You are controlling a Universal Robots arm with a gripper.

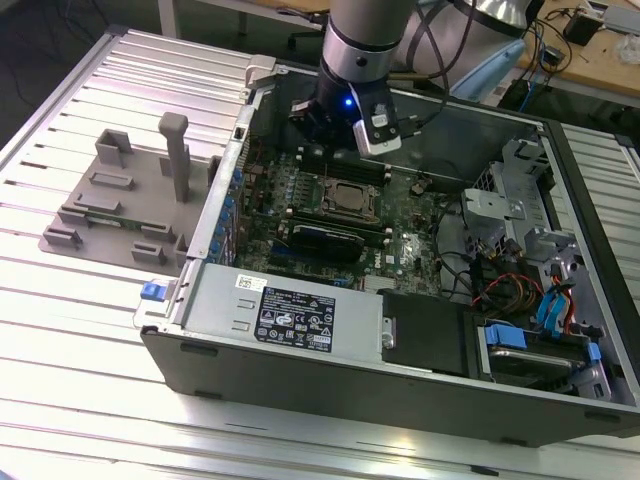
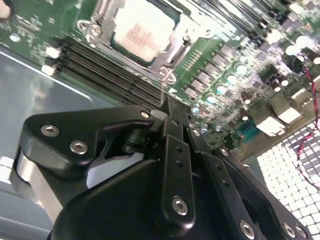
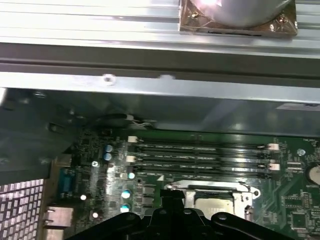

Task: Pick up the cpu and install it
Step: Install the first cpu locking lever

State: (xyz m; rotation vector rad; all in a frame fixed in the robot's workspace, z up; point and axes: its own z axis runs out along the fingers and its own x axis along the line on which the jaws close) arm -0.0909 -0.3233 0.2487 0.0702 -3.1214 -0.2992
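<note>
- Seeing, nearest in the exterior view, the ribbed metal table (image 1: 90, 400) carrying the open computer case (image 1: 300, 385).
- Finding the grey power supply box (image 1: 290, 310) lying along the case's near wall, at six o'clock from the cpu socket, and the drive bay with blue tabs (image 1: 520, 345) at about four o'clock.
- Spotting the grey plastic fixture (image 1: 110, 215), with its upright post, standing on the table outside the case, at nine o'clock from the socket.
- Passing the long black card (image 1: 322, 240), lying just beside the socket at six o'clock.
- Locating the cpu (image 1: 346, 197) sitting flat inside the metal socket frame on the green motherboard (image 1: 420, 240), with its pale metal top facing up.
- Meeting it again in both wrist views, seated in the frame and apart from the fingertips.
- Noting the dark memory slots (image 3: 200, 155) running between the socket and the case's far wall, at twelve o'clock from the cpu.
- Hovering over those slots: the gripper (image 2: 169, 102), at twelve o'clock from the cpu in the exterior view.
- Showing, in both wrist views, black fingers (image 3: 172, 202) drawn together and gripping nothing.
- Rising behind, the grey arm (image 1: 365, 30), with a blue light glowing at its wrist.
- Glimpsing, farthest off at one o'clock, a wooden workbench (image 1: 600, 55) strewn with cables.
</note>
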